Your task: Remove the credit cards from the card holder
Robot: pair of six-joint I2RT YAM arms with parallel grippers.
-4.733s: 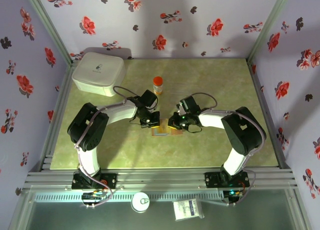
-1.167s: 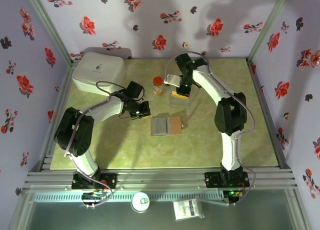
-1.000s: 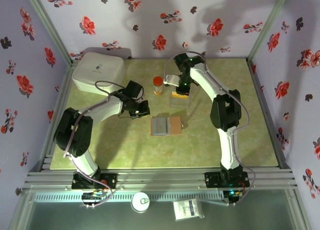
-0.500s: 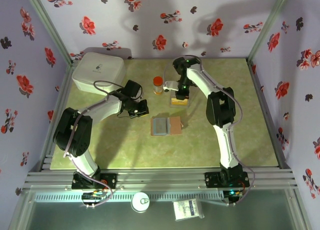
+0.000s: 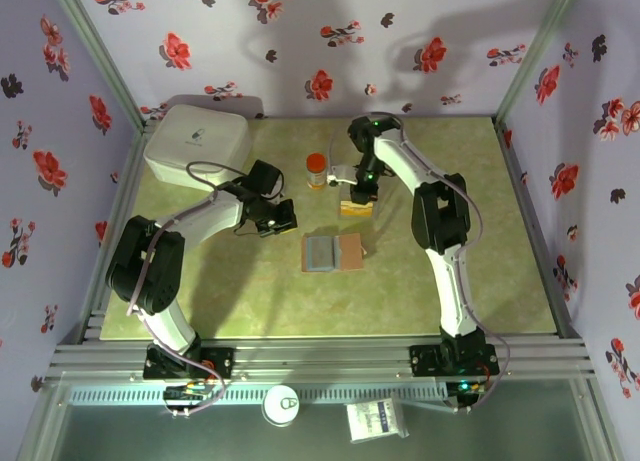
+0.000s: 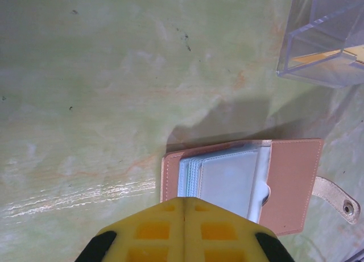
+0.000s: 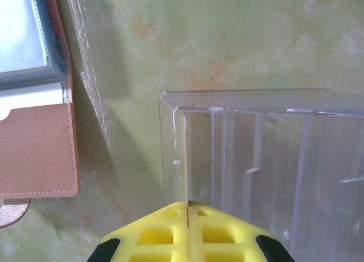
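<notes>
— Card holder (image 5: pixel 333 251) first: where is it?
— Nearest the arm bases, lying open and flat mid-table. The brown cover is down, the grey-blue sleeves (image 6: pixel 227 179) face up, and the clasp tab (image 6: pixel 335 196) sticks out to one side. The sleeves look pale and blank, so I cannot tell whether any cards are in them.
— And the left gripper (image 6: pixel 183 202)?
— It hangs above the table just beside the holder's left side, jaws pressed together with nothing between them.
— Farther out?
— The right gripper (image 7: pixel 187 205) is poised at a corner of the clear plastic box (image 7: pixel 256 148), its jaws also closed tight. A thin line runs from their seam into the box. It may be a card on edge, but I cannot say it is pinched. An orange-yellow card (image 5: pixel 355 208) shows inside the box under that gripper. Beyond stand a small orange bottle (image 5: pixel 316 169) and, far left, a white case (image 5: pixel 197 146).
— So which step is this?
— Setting a pulled card into the box, I'd judge. Next the right jaws should part, lift clear and stay over the box, while the left keeps hovering beside the holder.
</notes>
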